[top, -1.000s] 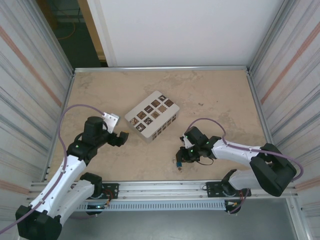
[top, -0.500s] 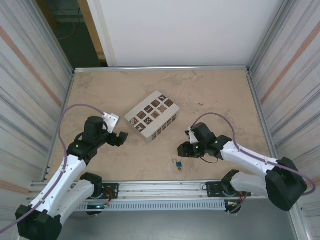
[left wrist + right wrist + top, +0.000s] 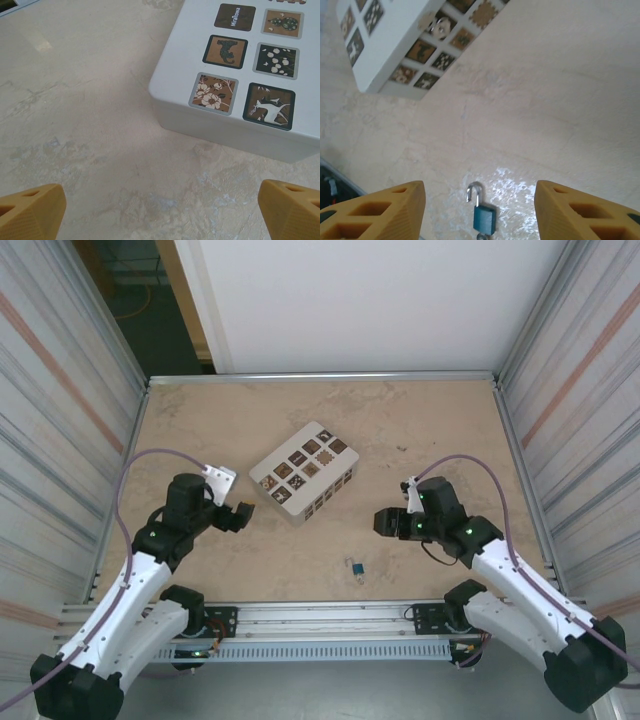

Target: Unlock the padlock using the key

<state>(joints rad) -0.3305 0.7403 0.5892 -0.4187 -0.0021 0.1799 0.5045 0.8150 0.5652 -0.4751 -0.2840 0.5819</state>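
Beige stone-patterned bench carries two arms, one white box and one padlock. The left arm bends inward, its tool raised beside the box's near-left corner, fingers wide and empty. The right arm reaches in from the right, its tool spread, with nothing between the fingers. The padlock lies near the front edge between the arms, apart from both tools. The overhead view gives only a speck. The right wrist view resolves its teal body and pale shackle, one leg free. A pale bit at its lower end is too small to identify. The left wrist view shows six brown tiles on the box lid.
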